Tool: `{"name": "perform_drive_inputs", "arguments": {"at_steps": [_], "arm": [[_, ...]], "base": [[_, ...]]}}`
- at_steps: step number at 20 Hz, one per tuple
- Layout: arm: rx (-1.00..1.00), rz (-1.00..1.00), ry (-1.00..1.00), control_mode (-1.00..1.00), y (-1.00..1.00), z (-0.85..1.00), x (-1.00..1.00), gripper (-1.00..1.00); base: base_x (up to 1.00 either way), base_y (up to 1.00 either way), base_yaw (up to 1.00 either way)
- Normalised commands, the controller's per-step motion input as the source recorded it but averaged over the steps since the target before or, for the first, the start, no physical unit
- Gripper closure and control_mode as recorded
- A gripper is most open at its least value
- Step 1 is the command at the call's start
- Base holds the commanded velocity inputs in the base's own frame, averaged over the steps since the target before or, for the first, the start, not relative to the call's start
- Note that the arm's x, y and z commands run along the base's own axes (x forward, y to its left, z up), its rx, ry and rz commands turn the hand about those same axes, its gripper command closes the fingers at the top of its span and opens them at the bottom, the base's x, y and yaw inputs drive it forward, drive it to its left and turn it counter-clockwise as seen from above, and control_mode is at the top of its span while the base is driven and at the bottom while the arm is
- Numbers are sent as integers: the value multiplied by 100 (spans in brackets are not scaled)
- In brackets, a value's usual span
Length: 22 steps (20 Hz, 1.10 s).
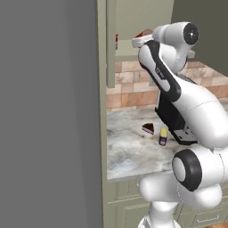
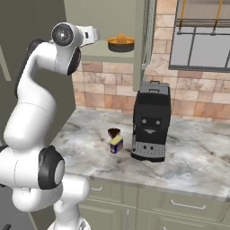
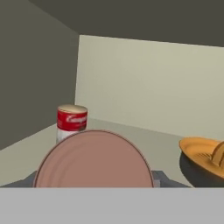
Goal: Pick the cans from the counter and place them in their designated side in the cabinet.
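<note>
Pincer (image 3: 93, 186) fingers hidden behind can (image 3: 93, 159) top, grip impossible to tell.

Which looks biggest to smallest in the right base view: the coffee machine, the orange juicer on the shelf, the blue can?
1. Coffee machine, by far the largest.
2. Orange juicer.
3. Blue can, smallest; the juicer sits farther back, so their true difference is unsure.
</note>
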Motion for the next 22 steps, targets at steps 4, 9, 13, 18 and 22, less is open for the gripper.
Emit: {"name": "perform_drive_inputs", "arguments": {"at_steps": [4, 9, 13, 18, 22], "arm": [[0, 5, 1, -100, 1, -2, 26, 100], [0, 4, 2, -100, 3, -1, 27, 100], [0, 2, 3, -100, 5, -1, 26, 100], [0, 2, 3, -100, 6, 0, 25, 100], [0, 1, 5, -100, 3, 0, 22, 100]], "base": [[0, 0, 0], [0, 0, 0], [0, 0, 0], [0, 0, 0], [0, 0, 0]]}}
